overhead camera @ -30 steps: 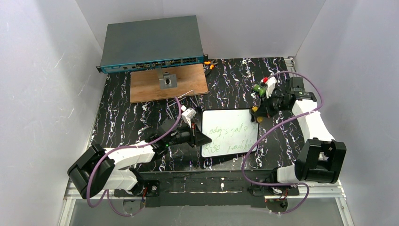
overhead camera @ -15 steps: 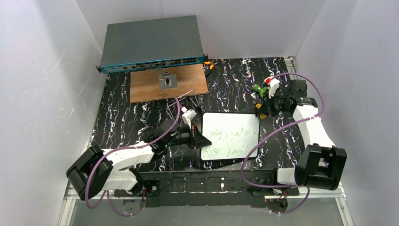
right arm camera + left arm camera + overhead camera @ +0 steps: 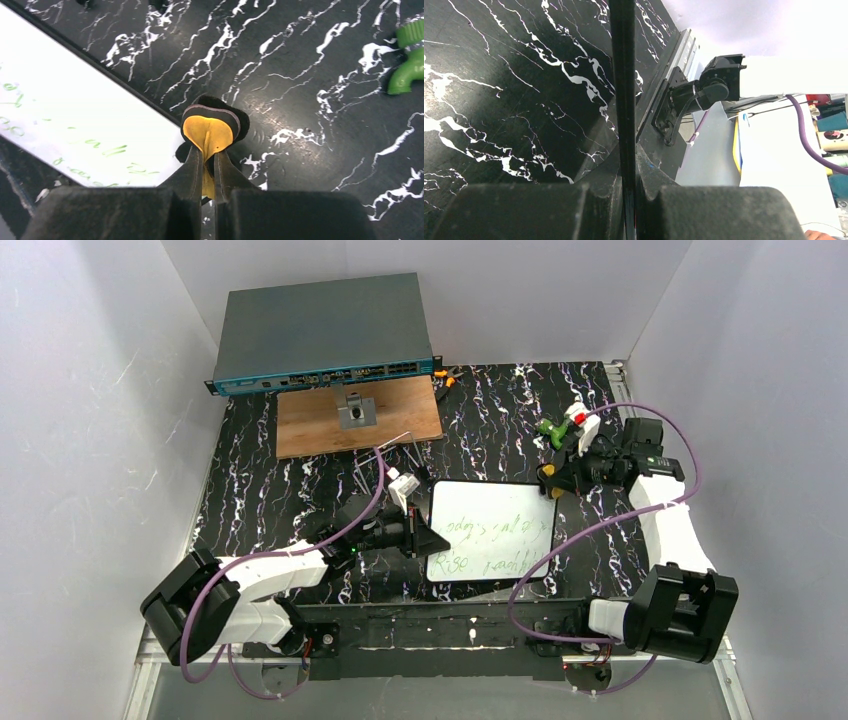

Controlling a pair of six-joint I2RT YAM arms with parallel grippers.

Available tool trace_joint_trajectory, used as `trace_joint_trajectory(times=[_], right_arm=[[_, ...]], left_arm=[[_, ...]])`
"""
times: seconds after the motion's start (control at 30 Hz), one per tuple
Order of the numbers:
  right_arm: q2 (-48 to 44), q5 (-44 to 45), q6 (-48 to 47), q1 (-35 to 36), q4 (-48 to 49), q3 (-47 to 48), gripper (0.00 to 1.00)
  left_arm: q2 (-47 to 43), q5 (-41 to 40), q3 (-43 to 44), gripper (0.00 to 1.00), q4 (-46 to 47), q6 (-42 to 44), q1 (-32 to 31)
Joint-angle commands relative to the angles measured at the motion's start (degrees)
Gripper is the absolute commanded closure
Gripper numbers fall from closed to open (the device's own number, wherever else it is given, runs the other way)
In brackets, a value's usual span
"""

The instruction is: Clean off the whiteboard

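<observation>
My left gripper (image 3: pixel 431 538) is clenched on the left edge of the small flat white rectangular whiteboard (image 3: pixel 492 530) with the thin black rim, rounded corners and green handwritten marks. In the left wrist view that rim runs as a narrow black strip straight out from between the two closed fingers. From this gripper the board stretches away toward the right arm, over the black white-veined marble tabletop (image 3: pixel 260 490). A dark shadow shows under the board's near edge, and I cannot tell whether it lies fully flat. My right gripper (image 3: pixel 552 478) sits just off the board's far right corner, its fingers pinched tight on a small soft pad with a yellow face and black backing (image 3: pixel 209 131), which sticks out just ahead of the fingertips. In the right wrist view the pad overlaps the board's corner, partly over the marble and partly over the white surface; I cannot tell whether it touches the rim. The green writing lies to this gripper's left. A green plastic piece (image 3: pixel 407 65) sits on the marble ahead and to the right, apart from the pad. Well beyond the left gripper are a brown wooden panel (image 3: pixel 310 425) and, behind it, a flat grey-blue network switch (image 3: pixel 320 330).
</observation>
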Motion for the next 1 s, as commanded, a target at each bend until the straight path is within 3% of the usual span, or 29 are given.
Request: trace_joint_trajectory(times=[0.0, 0.17, 0.5, 0.6, 0.77, 0.97], right_arm=[[-2.09, -4.74, -3.34, -0.26, -6.73, 2.59, 0.99], [-2.9, -0.38, -9.81, -0.19, -11.22, -0.53, 0.99], [1.69, 9.52, 3.61, -0.23, 4.04, -2.84, 0.99], [5.7, 9.81, 3.81, -0.25, 0.66, -0.35, 0.99], [6.43, 5.25, -7.65, -0.15, -9.93, -1.86, 0.99], [3.1, 4.23, -9.38, 0.95, -10.49, -4.49, 0.99]], left_arm=[[-2.07, -2.13, 0.57, 1.0, 4.2, 2.96, 0.04], [-3.1, -3.97, 0.45, 1.0, 2.78, 3.29, 0.17], [-1.91, -2.46, 0.8, 1.0, 4.01, 3.11, 0.22], [-2.33, -2.68, 0.48, 1.0, 3.75, 3.3, 0.18], [-2.82, -3.09, 0.24, 1.0, 3.17, 3.91, 0.18], [-0.96, -2.0, 0.84, 1.0, 4.62, 3.41, 0.17]])
